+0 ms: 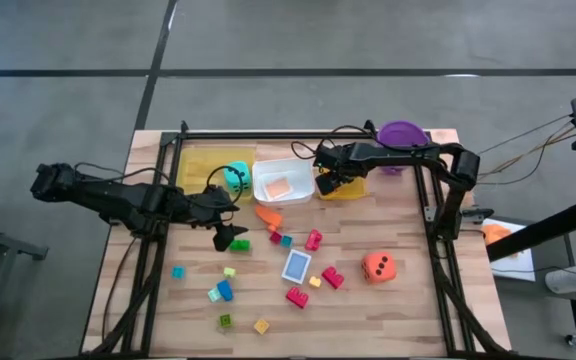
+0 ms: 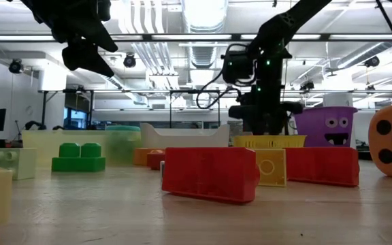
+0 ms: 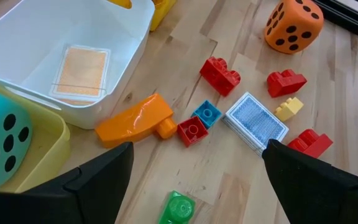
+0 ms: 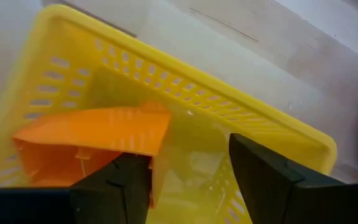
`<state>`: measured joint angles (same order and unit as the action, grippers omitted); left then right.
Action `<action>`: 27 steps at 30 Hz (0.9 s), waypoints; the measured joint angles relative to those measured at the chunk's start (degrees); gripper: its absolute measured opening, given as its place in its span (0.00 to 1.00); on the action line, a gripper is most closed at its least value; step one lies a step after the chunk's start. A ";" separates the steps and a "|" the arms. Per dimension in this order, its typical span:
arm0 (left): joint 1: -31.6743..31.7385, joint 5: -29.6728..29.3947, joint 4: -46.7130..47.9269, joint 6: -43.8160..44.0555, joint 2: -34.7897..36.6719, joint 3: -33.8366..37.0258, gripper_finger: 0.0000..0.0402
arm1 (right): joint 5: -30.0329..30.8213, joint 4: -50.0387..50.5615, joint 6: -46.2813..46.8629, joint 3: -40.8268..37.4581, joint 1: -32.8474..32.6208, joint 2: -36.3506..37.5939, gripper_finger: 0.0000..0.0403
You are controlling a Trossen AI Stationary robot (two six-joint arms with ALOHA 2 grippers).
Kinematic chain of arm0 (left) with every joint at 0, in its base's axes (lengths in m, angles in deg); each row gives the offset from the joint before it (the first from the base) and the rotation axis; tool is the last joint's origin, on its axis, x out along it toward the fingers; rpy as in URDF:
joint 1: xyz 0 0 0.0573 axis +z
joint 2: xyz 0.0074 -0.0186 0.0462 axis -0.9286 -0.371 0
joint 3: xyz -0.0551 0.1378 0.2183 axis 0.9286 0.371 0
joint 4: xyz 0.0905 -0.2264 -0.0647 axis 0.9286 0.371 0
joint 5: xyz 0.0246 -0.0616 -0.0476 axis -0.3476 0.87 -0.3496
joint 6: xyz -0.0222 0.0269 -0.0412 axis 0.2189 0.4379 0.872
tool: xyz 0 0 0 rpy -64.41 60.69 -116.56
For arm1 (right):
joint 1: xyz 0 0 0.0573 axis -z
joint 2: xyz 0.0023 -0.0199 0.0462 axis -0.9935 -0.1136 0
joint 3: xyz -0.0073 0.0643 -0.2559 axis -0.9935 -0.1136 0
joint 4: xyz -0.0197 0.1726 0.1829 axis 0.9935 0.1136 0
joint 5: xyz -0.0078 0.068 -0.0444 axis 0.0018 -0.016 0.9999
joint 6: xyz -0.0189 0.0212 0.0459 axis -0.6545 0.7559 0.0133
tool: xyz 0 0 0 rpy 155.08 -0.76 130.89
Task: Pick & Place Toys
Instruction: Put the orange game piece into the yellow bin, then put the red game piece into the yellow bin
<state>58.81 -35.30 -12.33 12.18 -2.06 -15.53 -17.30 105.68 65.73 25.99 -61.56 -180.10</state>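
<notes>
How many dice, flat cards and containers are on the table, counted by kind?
Dice: 2, the teal die and the orange die
Cards: 2, the orange card and the blue card
Containers: 4, the yellow tray, the white tray, the yellow basket and the purple bucket
Total: 8

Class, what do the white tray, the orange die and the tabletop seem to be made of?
White tray: likely plastic, smooth and slightly translucent.
Orange die: matte with rounded corners, perhaps foam or soft plastic.
Tabletop: wood, with visible grain and joined planks.
</notes>
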 joint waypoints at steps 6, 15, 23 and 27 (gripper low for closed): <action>0.00 -0.01 -0.01 -0.02 0.00 0.00 0.88 | 0.09 0.22 -0.07 0.00 -0.81 2.23 0.50; -0.02 -0.01 -0.01 0.69 0.00 0.00 0.88 | 1.57 1.82 -0.75 0.07 -0.92 2.69 0.50; -0.02 -0.02 0.01 0.71 0.00 0.00 0.88 | 3.04 1.87 -2.63 0.07 -1.00 5.10 0.50; -0.02 -0.02 0.01 0.72 0.00 0.00 0.88 | 1.20 2.75 -6.31 0.09 -2.59 8.93 0.50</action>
<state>58.79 -35.32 -12.32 12.89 -2.06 -15.53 -16.10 108.43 59.42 26.08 -64.15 -171.17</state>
